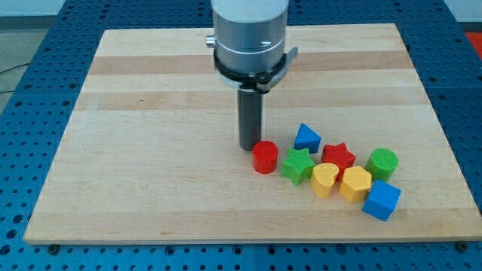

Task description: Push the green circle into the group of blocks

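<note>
The green circle (383, 162) stands at the right end of a cluster of blocks at the view's lower right. It is close to the red star (338, 156), the yellow hexagon (355, 183) and the blue cube (382, 200). My tip (249, 147) rests on the board just left of the red circle (264, 158), touching or nearly touching it, far left of the green circle. The green star (298, 165), blue triangle (306, 138) and yellow heart (325, 179) lie between them.
The wooden board (151, 113) lies on a blue perforated table (30, 60). The arm's grey cylinder (249, 38) hangs over the board's top middle. The cluster sits near the board's bottom edge.
</note>
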Robot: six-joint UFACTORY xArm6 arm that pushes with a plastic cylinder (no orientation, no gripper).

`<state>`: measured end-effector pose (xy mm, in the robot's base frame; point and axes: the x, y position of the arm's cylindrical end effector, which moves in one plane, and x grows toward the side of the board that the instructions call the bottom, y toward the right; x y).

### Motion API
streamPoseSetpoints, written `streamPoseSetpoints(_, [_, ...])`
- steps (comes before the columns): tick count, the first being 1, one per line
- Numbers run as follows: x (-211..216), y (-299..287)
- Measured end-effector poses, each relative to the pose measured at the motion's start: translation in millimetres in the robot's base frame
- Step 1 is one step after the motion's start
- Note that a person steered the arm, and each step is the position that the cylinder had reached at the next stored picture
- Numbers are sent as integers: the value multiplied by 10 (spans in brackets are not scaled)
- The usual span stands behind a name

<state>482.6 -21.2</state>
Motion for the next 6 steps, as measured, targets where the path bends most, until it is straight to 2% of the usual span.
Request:
streamPoseSetpoints(1, [16, -656])
streamPoseSetpoints(2, [218, -250])
streamPoseSetpoints(4, [245, 958])
streamPoseSetpoints(6, [247, 57])
